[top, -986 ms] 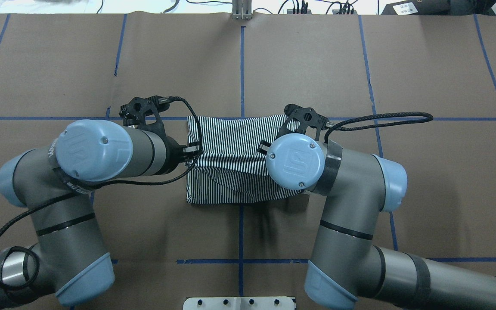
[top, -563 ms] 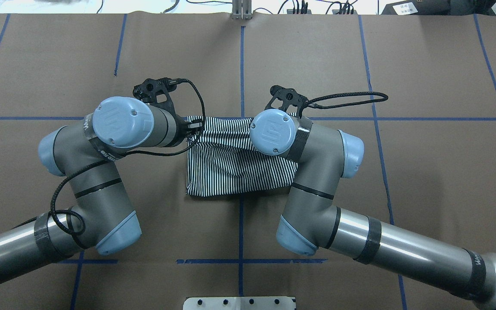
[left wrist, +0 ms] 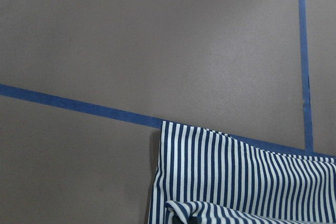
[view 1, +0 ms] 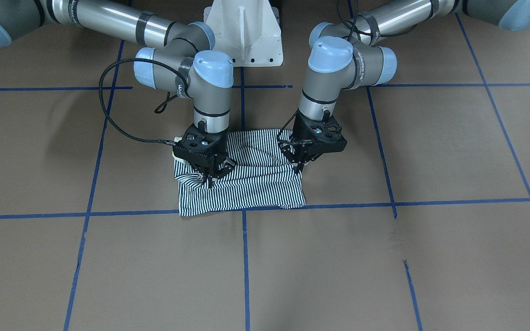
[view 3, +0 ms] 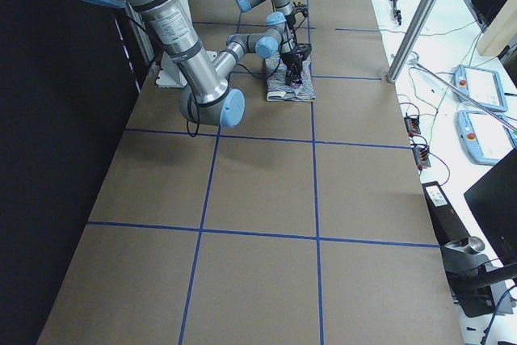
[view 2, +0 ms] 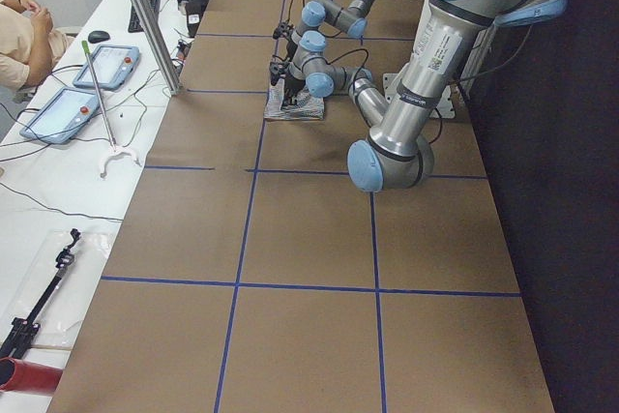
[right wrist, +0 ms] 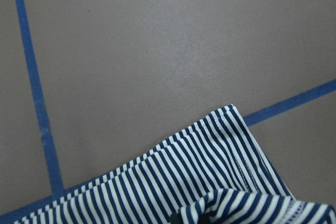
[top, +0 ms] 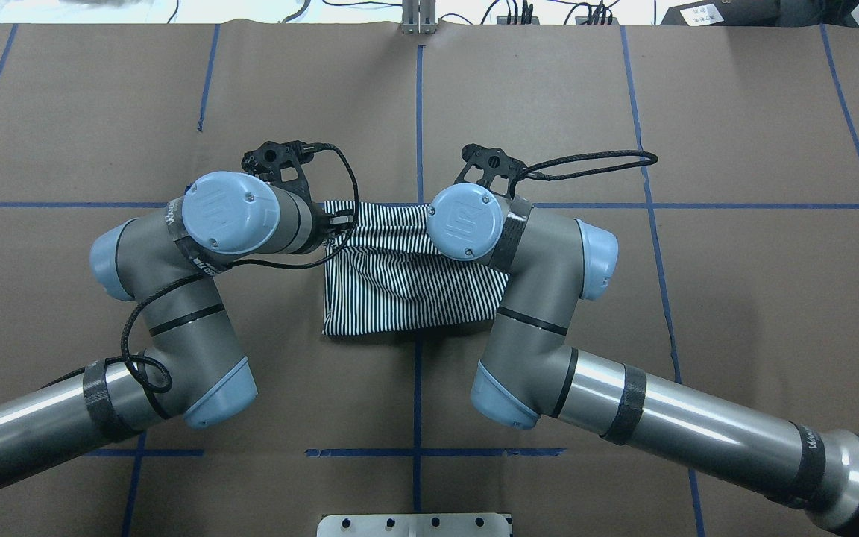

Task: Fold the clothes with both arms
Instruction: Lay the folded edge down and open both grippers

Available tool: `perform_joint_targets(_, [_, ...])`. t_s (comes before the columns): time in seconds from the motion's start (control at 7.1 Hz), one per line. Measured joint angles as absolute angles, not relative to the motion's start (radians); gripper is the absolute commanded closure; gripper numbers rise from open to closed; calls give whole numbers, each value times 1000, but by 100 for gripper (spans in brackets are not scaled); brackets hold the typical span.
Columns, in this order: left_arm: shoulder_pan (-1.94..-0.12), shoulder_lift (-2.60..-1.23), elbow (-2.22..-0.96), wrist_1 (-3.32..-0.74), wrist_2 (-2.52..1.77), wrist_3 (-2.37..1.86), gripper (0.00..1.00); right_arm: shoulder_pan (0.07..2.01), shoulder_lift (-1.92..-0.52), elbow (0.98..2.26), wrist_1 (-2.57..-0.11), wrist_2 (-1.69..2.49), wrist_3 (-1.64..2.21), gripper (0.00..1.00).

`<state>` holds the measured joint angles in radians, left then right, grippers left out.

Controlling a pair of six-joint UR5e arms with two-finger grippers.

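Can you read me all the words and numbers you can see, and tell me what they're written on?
"UR", it seems: raised logo on the blue joint cap of the left arm, and the same on the right arm.
White lettering on the arms' black bands: too small to read.
White label on the dark device beyond the table's far edge: too blurred to read.
Striped shirt: no writing shows.
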<state>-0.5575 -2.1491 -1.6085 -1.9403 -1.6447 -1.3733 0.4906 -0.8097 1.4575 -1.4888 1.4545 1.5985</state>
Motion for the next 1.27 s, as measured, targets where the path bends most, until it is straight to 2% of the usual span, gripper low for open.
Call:
perform_joint_targets(0.56, [-673, -2091, -1638, -1993, -1762, -1023, 0, 495, -777, 1477, -1496, 1511, 1423, 0])
perform_joint_targets(1.27, [-699, -2055, -1639, -2057, -1795, -990, 0, 412, -789, 1465, -1506, 1500, 1249, 0])
